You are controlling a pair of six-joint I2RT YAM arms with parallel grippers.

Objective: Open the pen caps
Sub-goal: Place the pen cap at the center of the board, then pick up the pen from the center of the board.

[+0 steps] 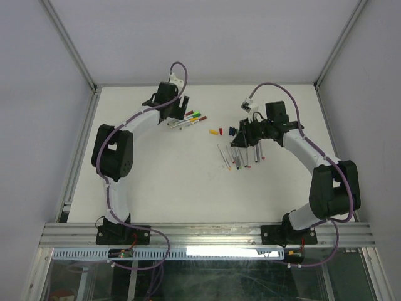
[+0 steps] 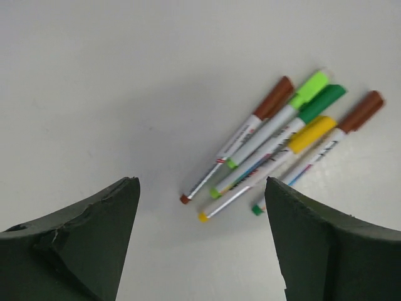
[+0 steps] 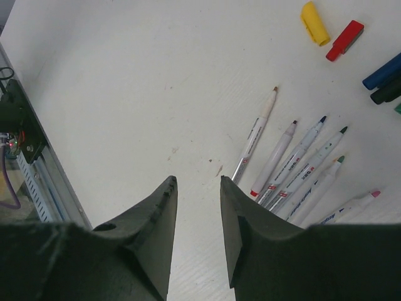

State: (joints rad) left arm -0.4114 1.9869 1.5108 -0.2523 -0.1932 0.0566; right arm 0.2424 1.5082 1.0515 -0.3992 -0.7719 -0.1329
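So the left gripper (image 2: 200,185) has its jaws spread wide with nothing between them, just white table (image 2: 94,81) and the lower ends of some pens below showing in the gap. Right past its fingers, in the right half of the left wrist view, there's a bunch of capped pens (image 2: 270,148). I count five lying in a loose fan, touching and partly overlapping, caps pointing to the upper right: two brown, a light green, a dark green and a yellow. In the top view that bunch (image 1: 188,118) sits upper left of centre, just to the right of the left gripper (image 1: 177,111). Over on the other side, the right gripper (image 3: 197,182) has its jaws at a narrow gap and isn't holding anything, you can see table between the pads. The bare pens (image 3: 294,163) are lined up side by side in the right half of the right wrist view, about six of them with tips aimed to the upper right. The far right one has a pink tip. Loose caps are up in the upper right corner of that frame: a yellow cap (image 3: 314,23) with a red cap (image 3: 344,40) just beside it, then a blue cap (image 3: 382,72) and a black cap (image 3: 388,91) next to each other at the right edge. From the top view the right gripper (image 1: 245,135) hangs over the upper end of the bare pens (image 1: 241,157), right of centre, with the yellow and red caps just to its left.
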